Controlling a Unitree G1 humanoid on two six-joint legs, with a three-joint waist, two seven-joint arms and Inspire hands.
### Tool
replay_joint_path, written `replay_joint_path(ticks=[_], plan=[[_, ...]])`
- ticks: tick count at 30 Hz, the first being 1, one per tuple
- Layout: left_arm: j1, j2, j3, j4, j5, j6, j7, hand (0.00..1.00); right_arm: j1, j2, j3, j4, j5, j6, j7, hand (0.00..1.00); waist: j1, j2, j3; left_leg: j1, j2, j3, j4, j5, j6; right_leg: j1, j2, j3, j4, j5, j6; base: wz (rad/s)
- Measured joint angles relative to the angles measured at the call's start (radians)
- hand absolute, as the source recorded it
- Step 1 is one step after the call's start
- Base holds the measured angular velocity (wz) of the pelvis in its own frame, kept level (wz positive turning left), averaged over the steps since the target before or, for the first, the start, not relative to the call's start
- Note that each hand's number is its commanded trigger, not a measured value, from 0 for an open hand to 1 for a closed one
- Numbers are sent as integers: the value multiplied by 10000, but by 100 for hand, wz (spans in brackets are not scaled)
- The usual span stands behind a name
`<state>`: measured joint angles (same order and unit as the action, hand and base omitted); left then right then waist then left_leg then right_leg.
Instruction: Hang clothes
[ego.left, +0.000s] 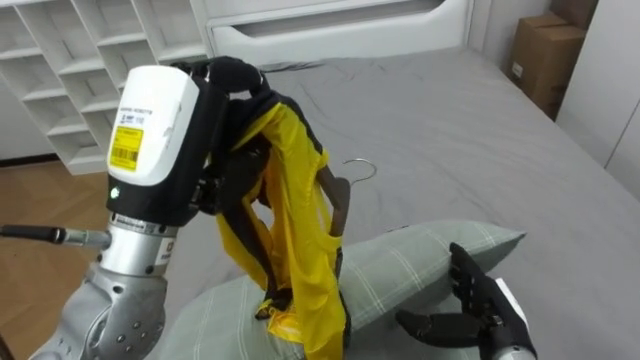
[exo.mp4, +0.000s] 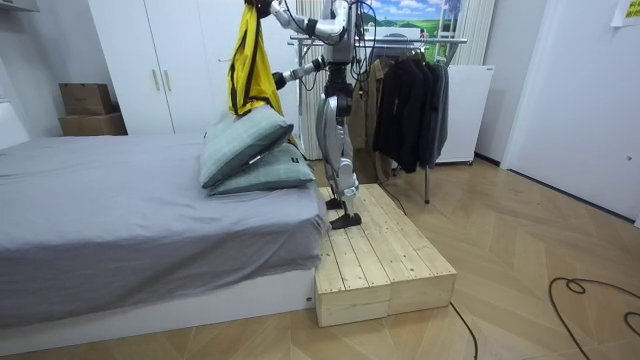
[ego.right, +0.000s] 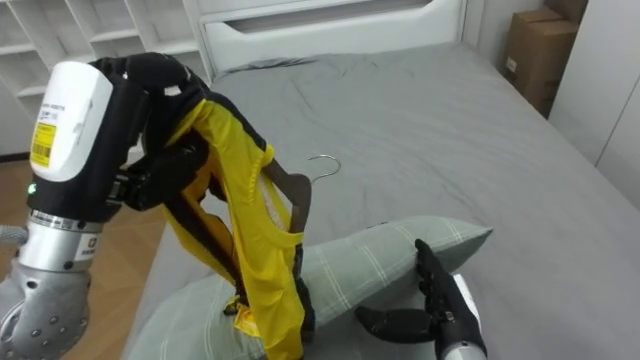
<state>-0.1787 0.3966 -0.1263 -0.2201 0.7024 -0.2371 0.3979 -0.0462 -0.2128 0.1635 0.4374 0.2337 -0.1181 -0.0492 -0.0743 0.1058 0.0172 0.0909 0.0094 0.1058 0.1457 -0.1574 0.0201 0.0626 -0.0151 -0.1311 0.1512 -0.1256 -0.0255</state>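
Yellow garment (ego.left: 295, 230) with black trim, raised directly above the striped pillow (ego.left: 420, 260) on the grey bed (ego.left: 450, 140). The left hand (ego.left: 232, 80) holds it, fingers (ego.right: 170, 172) curled into the cloth. A wooden hanger (ego.left: 340, 205) with a wire hook sits inside the garment, just above the pillow. The right hand (ego.left: 480, 305) hovers at the pillow's near edge, fingers spread and holding nothing. To the right of the pillow in the room view, the robot stands on a wooden platform (exo.mp4: 380, 260); beyond it, a clothes rack (exo.mp4: 410, 40) carries dark garments (exo.mp4: 405, 100).

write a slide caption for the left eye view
Left hand holds a yellow garment with a hanger in it above a pillow on the bed, right hand open
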Motion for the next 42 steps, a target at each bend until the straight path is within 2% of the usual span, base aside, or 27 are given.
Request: replay_joint_path(ticks=[7,10,17,27,37,42], plan=[[4,3,-80,-5,568,113,-180,100,-36,81,533,-7,-203,-1,414,0,31,-23,29,59,4,-4,-12,0,0,81,-15,-27,-39,-9,6,0],[4,16,-78,-38,574,118,-188,100,-33,158,543,331,-281,-132,543,0,30,-29,28,6,-13,-40,-6,0,0,122,-23,-87,-170,3,12,4],[3,33,-64,-43,563,100,-170,100,-21,143,487,1179,-256,-132,512,0,-24,-50,16,-95,-27,-114,14,0,0,86,-42,-210,-163,3,14,6],[1,32,-67,-45,564,130,-173,100,-27,183,626,981,-239,-132,611,0,32,-34,-8,-83,-7,6,15,0,0,56,-50,-114,-145,2,17,-2],[2,31,-272,-45,571,256,-174,100,-39,137,1136,201,149,-121,1396,0,78,-49,-19,95,0,6,30,1,2,225,-34,-70,-143,-10,30,0],[2,13,-426,-45,761,356,-203,100,-40,183,1370,29,487,-120,1959,0,258,-79,-49,99,-2,-27,65,0,3,228,-5,-61,-137,5,9,0]])
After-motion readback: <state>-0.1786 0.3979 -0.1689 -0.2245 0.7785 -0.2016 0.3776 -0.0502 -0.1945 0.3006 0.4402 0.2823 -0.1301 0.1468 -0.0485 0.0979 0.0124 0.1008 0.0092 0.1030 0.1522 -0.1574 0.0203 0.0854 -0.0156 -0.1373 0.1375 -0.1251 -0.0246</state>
